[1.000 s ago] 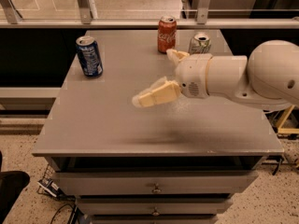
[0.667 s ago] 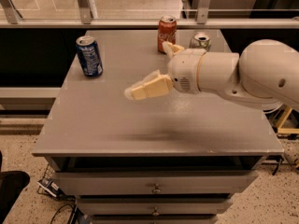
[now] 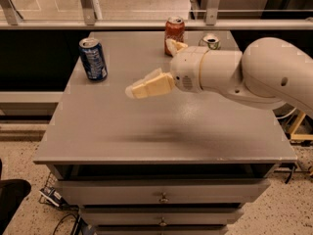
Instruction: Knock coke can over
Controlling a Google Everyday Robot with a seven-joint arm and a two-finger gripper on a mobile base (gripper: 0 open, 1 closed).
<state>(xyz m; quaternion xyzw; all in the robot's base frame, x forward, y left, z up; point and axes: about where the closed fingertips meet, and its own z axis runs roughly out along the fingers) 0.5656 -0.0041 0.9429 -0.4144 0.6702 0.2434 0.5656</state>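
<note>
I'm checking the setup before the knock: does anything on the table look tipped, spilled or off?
Nothing stands out. The coke can, blue can and the third can, partly hidden behind the arm, stand upright; no spill shows on the table. The gripper hovers above mid-table, fingers open.

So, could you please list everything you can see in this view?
coke can: 1, red, upright, back centre of table
blue can: 1, blue with white markings, upright, back left
third can: 1, silver top, body hidden behind arm, back right
table: 1, grey, drawers below
arm: 1, white, reaching in from the right
tool: 1, cream, open, above table's middle, one finger near the coke can
</note>
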